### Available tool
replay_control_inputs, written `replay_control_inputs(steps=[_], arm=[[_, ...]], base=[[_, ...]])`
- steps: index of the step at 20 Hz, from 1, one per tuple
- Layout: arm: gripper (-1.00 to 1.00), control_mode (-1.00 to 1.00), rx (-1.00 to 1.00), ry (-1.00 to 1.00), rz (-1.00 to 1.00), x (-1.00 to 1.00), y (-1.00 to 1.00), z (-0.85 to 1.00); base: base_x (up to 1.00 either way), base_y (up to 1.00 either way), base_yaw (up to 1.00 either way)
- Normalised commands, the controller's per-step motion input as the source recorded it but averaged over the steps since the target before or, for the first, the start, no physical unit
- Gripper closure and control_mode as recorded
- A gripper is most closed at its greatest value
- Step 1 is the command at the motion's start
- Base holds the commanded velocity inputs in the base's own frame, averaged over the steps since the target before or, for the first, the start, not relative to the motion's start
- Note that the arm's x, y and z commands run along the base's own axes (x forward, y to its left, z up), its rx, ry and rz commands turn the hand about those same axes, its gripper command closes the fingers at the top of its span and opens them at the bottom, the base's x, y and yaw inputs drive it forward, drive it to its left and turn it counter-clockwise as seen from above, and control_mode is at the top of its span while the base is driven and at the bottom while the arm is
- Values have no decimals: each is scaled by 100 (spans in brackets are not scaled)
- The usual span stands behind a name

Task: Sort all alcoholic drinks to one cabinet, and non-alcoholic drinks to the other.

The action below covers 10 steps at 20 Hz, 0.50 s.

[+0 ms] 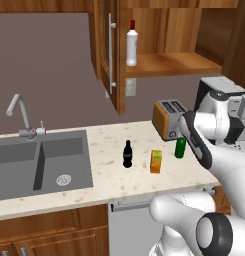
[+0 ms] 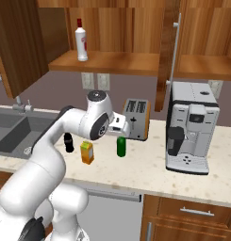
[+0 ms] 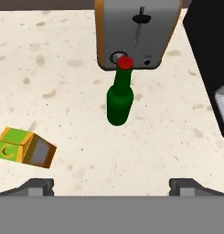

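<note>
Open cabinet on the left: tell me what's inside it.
On the cabinet shelf stands one white bottle with a red cap and label, upright. The open door covers part of the interior from the left base view.

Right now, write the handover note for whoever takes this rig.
Gripper: open, empty, above the counter, looking down at the green bottle.
White bottle: upright on a shelf of the open upper cabinet; done.
Green bottle stands before the toaster; still to join the white one.
Cola bottle and juice carton: on the counter, both still to go in the other cabinet.
</note>
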Motion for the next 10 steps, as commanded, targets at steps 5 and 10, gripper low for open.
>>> replay_control_inputs(steps=[5,10], arm=[[-100,-100,5,0,0,20,-7,-24],[-100,-100,0,0,0,42,-2,-44]], base=[[0,0,0],[0,0,0]])
